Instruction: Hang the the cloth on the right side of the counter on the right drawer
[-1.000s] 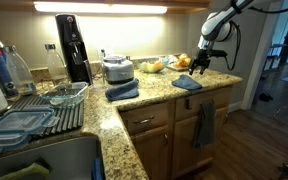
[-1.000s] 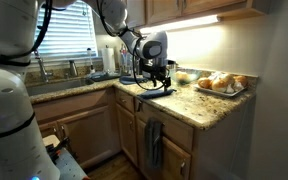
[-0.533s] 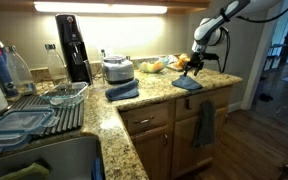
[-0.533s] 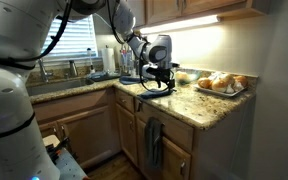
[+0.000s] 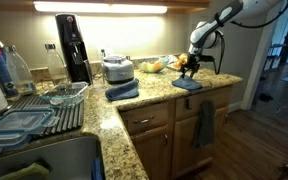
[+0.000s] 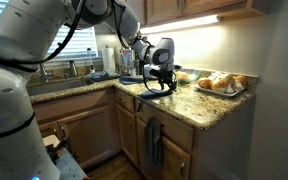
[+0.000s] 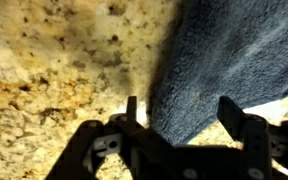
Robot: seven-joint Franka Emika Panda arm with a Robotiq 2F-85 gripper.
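Observation:
The slate-blue cloth [image 5: 187, 84] lies flat on the speckled granite counter [image 5: 154, 98] near its right end. It also shows in an exterior view [image 6: 155, 92] and fills the upper right of the wrist view [image 7: 224, 55]. My gripper [image 5: 191, 69] hangs just above the cloth, open and empty. In the wrist view its fingers [image 7: 184, 115] straddle the cloth's left edge, with bare counter [image 7: 54, 70] to the left. The right drawer [image 5: 184, 109] sits below the counter edge.
A grey-teal towel [image 5: 204, 123] hangs over the drawer front, also seen in an exterior view [image 6: 154, 140]. A darker navy folded cloth [image 5: 122, 90] lies mid-counter. A bowl of fruit [image 5: 153, 66], an appliance [image 5: 117, 69] and a tray of bread [image 6: 220, 84] stand behind.
My gripper has moved a short way across the counter to above the cloth and come lower over it. The cloth has not moved.

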